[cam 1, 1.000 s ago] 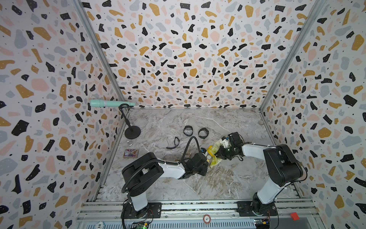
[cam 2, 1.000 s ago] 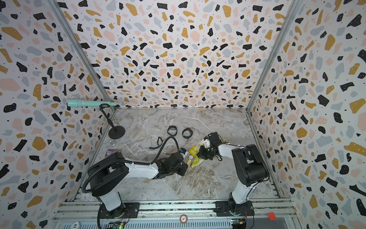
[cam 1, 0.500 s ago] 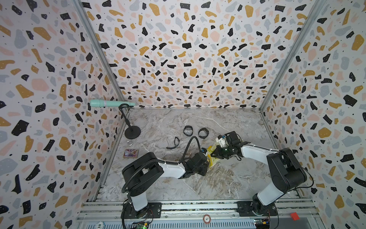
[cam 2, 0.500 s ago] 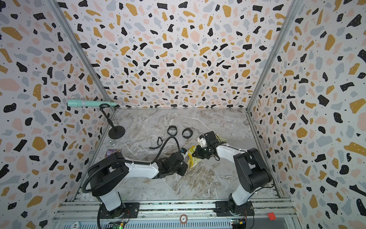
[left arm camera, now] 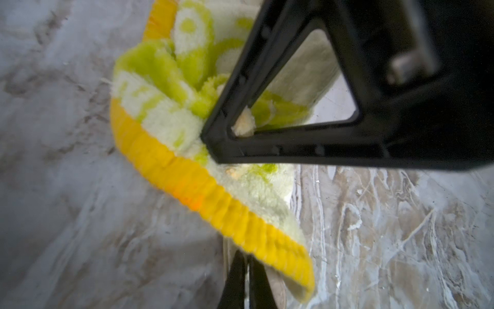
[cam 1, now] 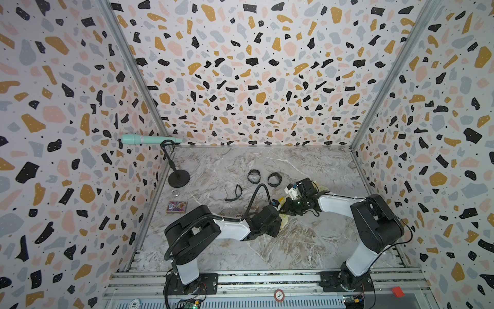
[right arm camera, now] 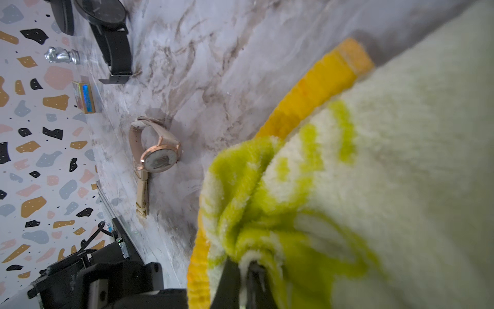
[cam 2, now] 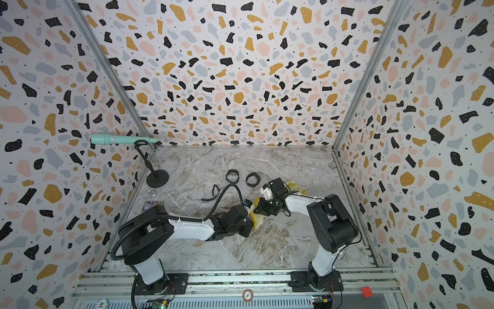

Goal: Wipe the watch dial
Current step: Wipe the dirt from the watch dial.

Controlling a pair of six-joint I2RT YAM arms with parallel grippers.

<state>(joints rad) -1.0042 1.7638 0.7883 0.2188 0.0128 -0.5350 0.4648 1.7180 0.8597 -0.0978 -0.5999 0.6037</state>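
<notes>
The watch (right arm camera: 160, 160) has a pink strap, a rose-gold case and a pale dial. It lies on the marble table in the right wrist view, a short way from the cloth and untouched. A yellow-edged, green-and-white cloth (cam 1: 284, 221) hangs bunched between both grippers near the table's middle. My left gripper (left arm camera: 247, 270) is shut on another watch's pale strap, beneath the cloth's (left arm camera: 187, 184) yellow edge. My right gripper (right arm camera: 247, 270) is shut on a fold of the cloth (right arm camera: 361, 174). Its black fingers (left arm camera: 267, 149) fill the left wrist view. In a top view the two grippers, left (cam 1: 278, 212) and right (cam 1: 285, 208), nearly meet.
Two black watches (cam 1: 254, 176) (cam 1: 274, 179) and a third with an open strap (cam 1: 236, 192) lie further back. A black stand (cam 1: 178, 178) holding a teal microphone (cam 1: 144, 139), a small silver piece (cam 1: 175, 191) and a card box (cam 1: 176, 206) sit by the left wall.
My right gripper has moved left and nearer with the cloth, closing on the left gripper. The left arm has stayed where it was.
</notes>
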